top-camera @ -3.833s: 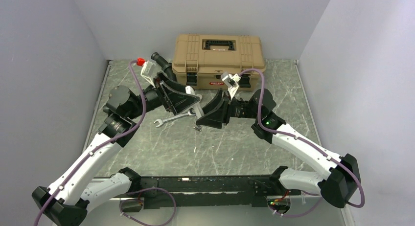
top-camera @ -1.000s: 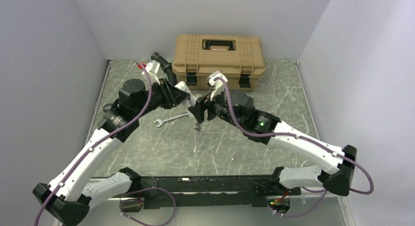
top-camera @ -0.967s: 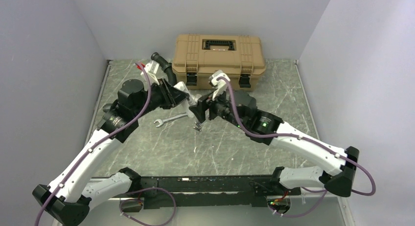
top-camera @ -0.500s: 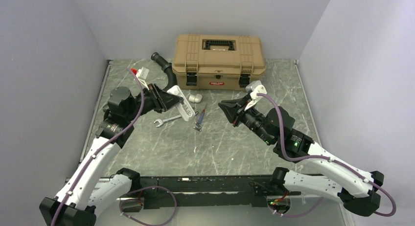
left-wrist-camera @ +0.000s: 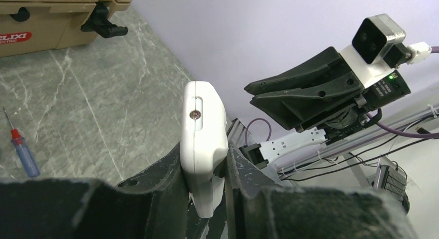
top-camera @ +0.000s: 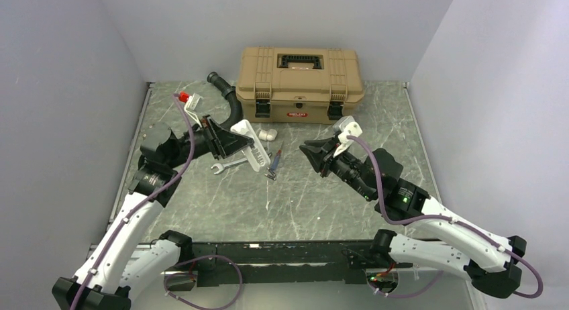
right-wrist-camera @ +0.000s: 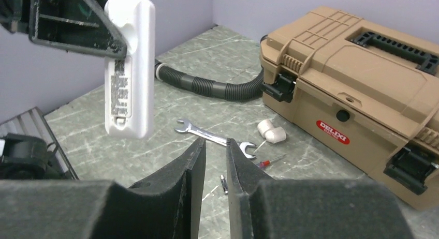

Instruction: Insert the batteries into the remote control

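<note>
Jaws of the left gripper (top-camera: 231, 141) squeeze the white remote control (top-camera: 249, 143), holding it up in the air near the wrench (top-camera: 231, 164). Across from it, the right gripper (top-camera: 310, 151) has its fingers a little apart, holding nothing.

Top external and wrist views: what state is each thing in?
remote control: off the table, clamped in left gripper
left gripper: shut on remote control
right gripper: slightly open, empty
toolbox: lid closed, latches down
wrench: flat on table
screwdriver: flat on table
</note>
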Robot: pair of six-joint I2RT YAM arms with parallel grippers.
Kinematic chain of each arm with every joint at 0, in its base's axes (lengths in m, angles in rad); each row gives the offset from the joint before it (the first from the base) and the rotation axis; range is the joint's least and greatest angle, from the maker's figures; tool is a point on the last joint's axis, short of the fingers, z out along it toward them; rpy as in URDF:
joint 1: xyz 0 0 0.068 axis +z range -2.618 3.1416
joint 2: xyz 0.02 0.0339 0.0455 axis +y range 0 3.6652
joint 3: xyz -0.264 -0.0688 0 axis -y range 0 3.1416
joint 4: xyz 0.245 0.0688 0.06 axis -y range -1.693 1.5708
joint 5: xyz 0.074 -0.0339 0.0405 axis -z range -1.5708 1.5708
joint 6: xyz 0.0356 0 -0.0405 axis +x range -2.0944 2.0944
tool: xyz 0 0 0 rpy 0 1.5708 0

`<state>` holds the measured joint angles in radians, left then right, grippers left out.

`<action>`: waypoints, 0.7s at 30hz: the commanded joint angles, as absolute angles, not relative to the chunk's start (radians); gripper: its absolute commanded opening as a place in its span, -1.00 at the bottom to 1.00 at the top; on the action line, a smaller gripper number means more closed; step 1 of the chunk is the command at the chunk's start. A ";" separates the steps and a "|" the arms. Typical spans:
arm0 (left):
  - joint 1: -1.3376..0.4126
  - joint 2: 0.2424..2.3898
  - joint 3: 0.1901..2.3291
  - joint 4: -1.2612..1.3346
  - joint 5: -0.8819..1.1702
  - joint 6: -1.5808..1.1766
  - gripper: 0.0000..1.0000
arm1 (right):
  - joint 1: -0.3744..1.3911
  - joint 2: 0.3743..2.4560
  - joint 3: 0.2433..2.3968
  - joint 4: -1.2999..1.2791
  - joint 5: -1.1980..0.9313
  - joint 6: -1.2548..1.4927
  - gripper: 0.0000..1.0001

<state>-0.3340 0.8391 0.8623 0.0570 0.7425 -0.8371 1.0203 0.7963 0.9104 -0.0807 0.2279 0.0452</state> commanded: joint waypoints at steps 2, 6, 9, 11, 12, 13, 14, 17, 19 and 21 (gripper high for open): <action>-0.328 0.804 0.860 0.130 0.787 -0.852 -1.00 | 1.018 0.746 0.857 0.043 0.107 -0.058 -0.58; -0.328 0.804 0.837 0.194 0.838 -0.875 -1.00 | 1.020 0.729 0.818 0.085 0.035 -0.123 -0.61; -0.328 0.799 0.823 0.203 0.846 -0.879 -1.00 | 1.019 0.736 0.820 0.072 -0.007 -0.169 -0.61; -0.328 0.797 0.814 0.230 0.871 -0.885 -1.00 | 1.020 0.745 0.828 0.049 -0.072 -0.208 -0.58; -0.328 0.796 0.807 0.255 0.890 -0.891 -1.00 | 1.020 0.751 0.833 0.030 -0.101 -0.231 -0.55; -0.328 0.799 0.802 0.276 0.912 -0.894 -1.00 | 1.021 0.759 0.838 0.017 -0.132 -0.249 -0.54; -0.328 0.800 0.801 0.287 0.930 -0.889 -1.00 | 1.020 0.763 0.840 0.006 -0.161 -0.268 -0.53; -0.329 0.790 0.812 0.231 0.955 -0.818 -1.00 | 1.020 0.766 0.842 -0.020 -0.226 -0.304 -0.52; -0.330 0.779 0.829 0.162 0.953 -0.752 -1.00 | 1.020 0.759 0.833 -0.018 -0.255 -0.313 -0.49; -0.330 0.771 0.848 0.093 0.947 -0.692 -1.00 | 1.020 0.753 0.818 -0.007 -0.267 -0.318 -0.47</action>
